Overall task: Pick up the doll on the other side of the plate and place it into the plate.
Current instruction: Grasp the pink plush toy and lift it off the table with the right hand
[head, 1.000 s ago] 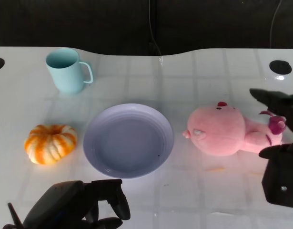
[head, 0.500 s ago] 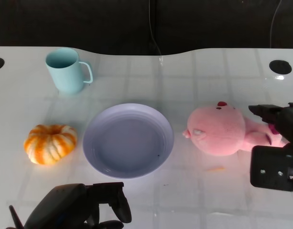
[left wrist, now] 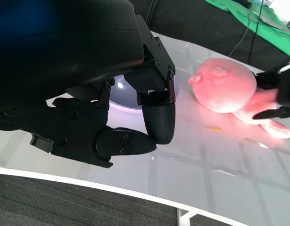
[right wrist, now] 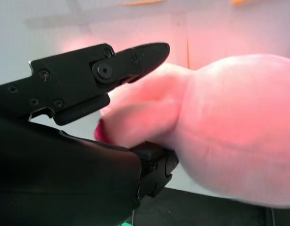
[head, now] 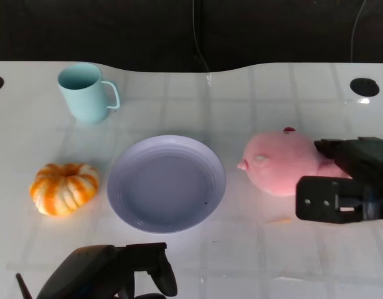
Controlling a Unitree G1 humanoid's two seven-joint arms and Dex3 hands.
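1. The white desk (head: 284, 261) is filling the frame.
2. The lavender plate (head: 119, 199) is sitting at centre.
3. The pink doll (head: 281, 165) is lying right of centre, beside the plate.
4. The right hand (head: 347, 180), fingers spread, is straddling the doll's body at right; whether it is gripping, I cannot tell.
5. The left hand (head: 110, 277), fingers curled and holding nothing, is sitting at lower left.
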